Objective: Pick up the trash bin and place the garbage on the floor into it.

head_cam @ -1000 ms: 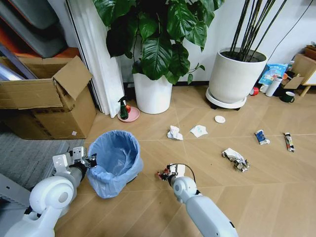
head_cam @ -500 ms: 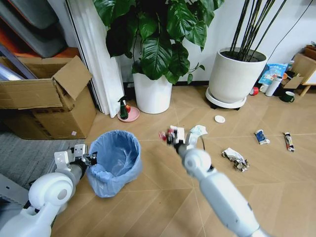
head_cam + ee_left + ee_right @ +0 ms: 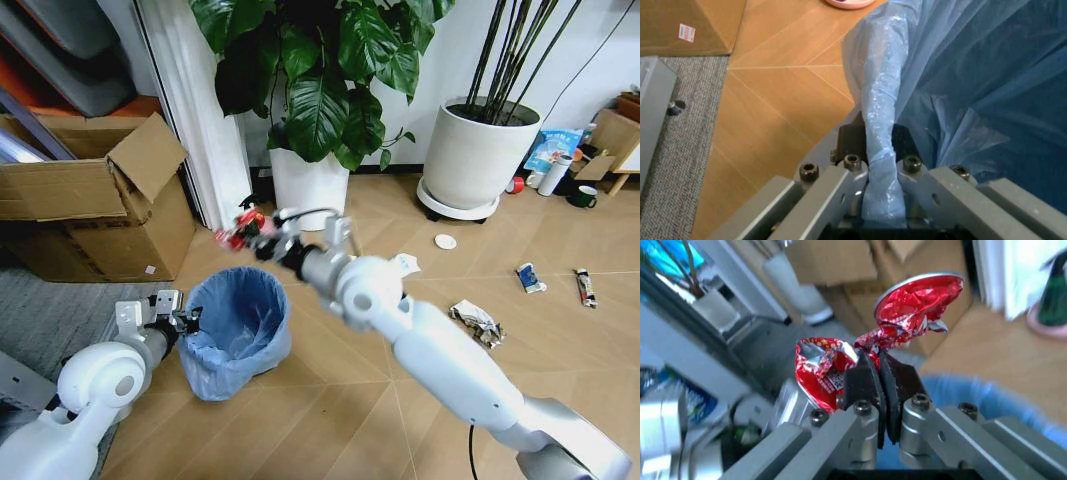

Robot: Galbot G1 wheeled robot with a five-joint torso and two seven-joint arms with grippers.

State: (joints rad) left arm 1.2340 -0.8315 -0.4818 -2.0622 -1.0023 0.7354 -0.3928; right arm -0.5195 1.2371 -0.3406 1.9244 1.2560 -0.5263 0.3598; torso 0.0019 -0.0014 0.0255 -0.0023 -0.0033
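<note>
Red wrapper (image 3: 897, 315) now above trash bin (image 3: 236, 325)

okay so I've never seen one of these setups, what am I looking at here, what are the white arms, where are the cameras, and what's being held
This is a two-armed wheeled robot. The wide picture comes from its head, looking down at the floor. The two close-ups come from cameras on its wrists. The left gripper is shut on the rim of the trash bin, pinching its blue liner. The right gripper is shut on a red wrapper and hangs above the bin. Crumpled paper and other wrappers lie on the floor beside big plant pots.
</note>
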